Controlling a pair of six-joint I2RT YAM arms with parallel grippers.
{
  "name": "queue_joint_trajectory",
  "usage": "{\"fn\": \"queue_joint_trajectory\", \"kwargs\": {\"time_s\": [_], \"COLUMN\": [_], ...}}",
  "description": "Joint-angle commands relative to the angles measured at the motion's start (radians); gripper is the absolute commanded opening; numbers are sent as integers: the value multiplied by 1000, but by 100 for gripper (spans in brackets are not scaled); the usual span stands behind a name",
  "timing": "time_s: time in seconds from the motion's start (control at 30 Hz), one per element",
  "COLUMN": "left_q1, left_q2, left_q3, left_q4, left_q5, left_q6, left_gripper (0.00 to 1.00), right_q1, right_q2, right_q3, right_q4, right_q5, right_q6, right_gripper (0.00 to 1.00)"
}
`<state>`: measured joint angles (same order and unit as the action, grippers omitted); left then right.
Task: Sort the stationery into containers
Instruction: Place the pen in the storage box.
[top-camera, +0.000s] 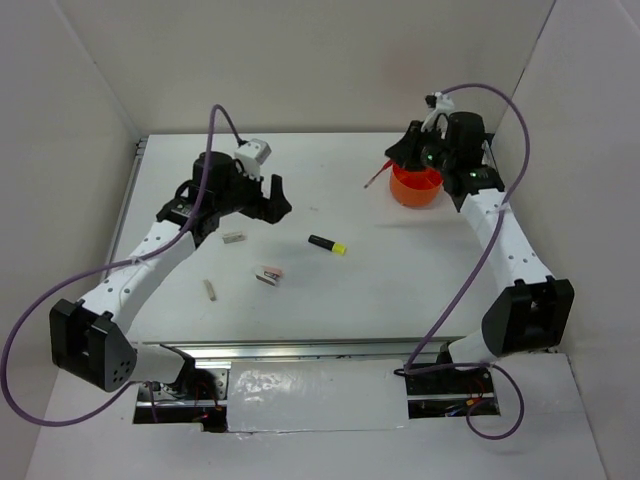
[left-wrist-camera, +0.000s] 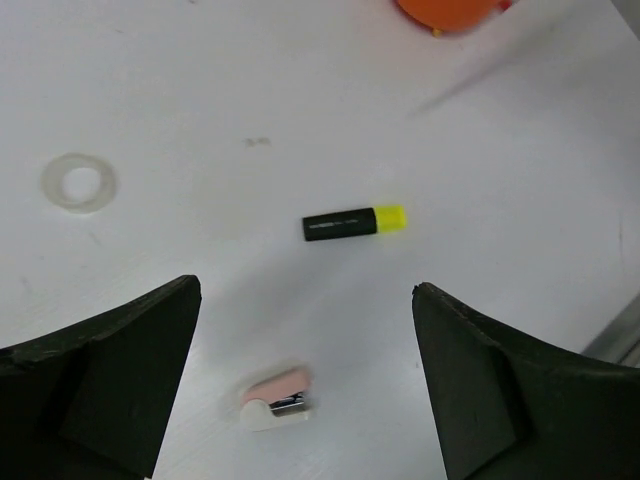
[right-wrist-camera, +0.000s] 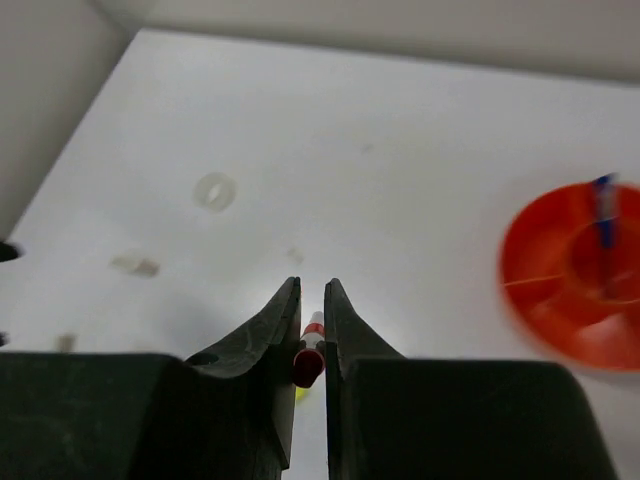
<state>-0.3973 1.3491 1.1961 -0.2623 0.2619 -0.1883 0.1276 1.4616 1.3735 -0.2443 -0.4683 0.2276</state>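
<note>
Right gripper (right-wrist-camera: 311, 292) is clamping the thin red pen (right-wrist-camera: 309, 362) between nearly closed fingers. The pen's red end is showing low in the narrow gap and its shaft is sticking out to the left in the top view. The gripper is hanging at the far right of the table (top-camera: 400, 290), by the left rim of the orange tub (right-wrist-camera: 545, 300). In the wrist view the tub is lying off to the right and is looking blurred. A blue, stick-like item (right-wrist-camera: 603, 215) is standing in it.

Judged step: placing the pen in the tub. To do it well, the pen's low end should be centred over one compartment, clear of the dividers and the blue item. It should be tilted toward upright and lowered below the rim before the fingers part. A long pen let go across the shallow wall is likely to tip out.

Left gripper (left-wrist-camera: 304, 290) is hovering with its fingers wide apart and holding nothing, at the far left. Loose beyond it are the black marker with yellow cap (left-wrist-camera: 353, 222), the pink-and-white stapler (left-wrist-camera: 280, 398) and the white ring (left-wrist-camera: 78, 184). The grey block (top-camera: 233, 237) and the beige block (top-camera: 210, 290) are lying nearer, at the left.
</note>
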Motion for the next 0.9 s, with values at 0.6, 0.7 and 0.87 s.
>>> {"fn": "queue_joint_trajectory", "kwargs": {"time_s": [0.6,0.7,0.87], "left_q1": [54,54,52], "left_q2": [-62,-59,-41], "left_q3": [-53,-61,-55], "left_q4": [6,9,-2], "left_q5": [-58,-59,-58], "left_q6": [87,89,95], "left_gripper": [99,99,99], "right_q1": [-151,-152,-157], "right_q2": [329,339,359], "right_q3": [371,368,346], "right_q4": [48,43,39], "right_q5": [339,341,336], "right_q6": [-405,-416,-424], "right_gripper": [0,0,0]}}
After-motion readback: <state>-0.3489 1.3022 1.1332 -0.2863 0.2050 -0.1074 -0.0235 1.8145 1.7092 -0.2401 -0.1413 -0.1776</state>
